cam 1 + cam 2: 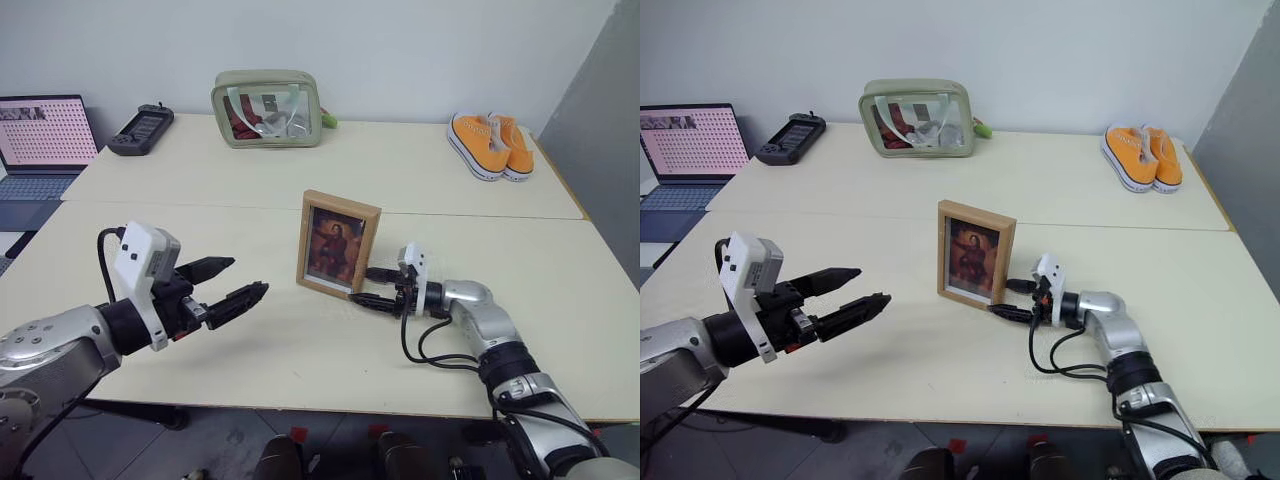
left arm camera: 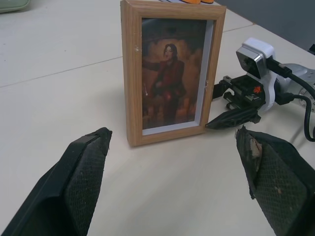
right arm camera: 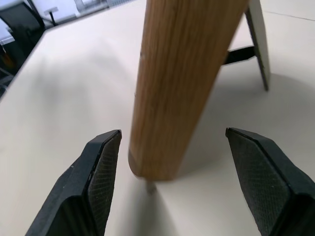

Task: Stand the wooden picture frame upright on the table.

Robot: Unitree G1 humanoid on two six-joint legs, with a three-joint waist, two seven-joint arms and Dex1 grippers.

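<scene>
The wooden picture frame stands upright near the middle of the table, its dark portrait facing me. In the right wrist view its fold-out stand is spread behind it. My right gripper is open at the frame's lower right corner. Its fingers sit either side of the frame's wooden edge with gaps on both sides. My left gripper hangs open left of the frame, pointing at it and holding nothing. The left wrist view shows the frame head-on with the right gripper beside it.
Along the far side of the table sit a laptop, a black game controller, a green see-through pouch and a pair of orange shoes. A seam crosses the tabletop behind the frame.
</scene>
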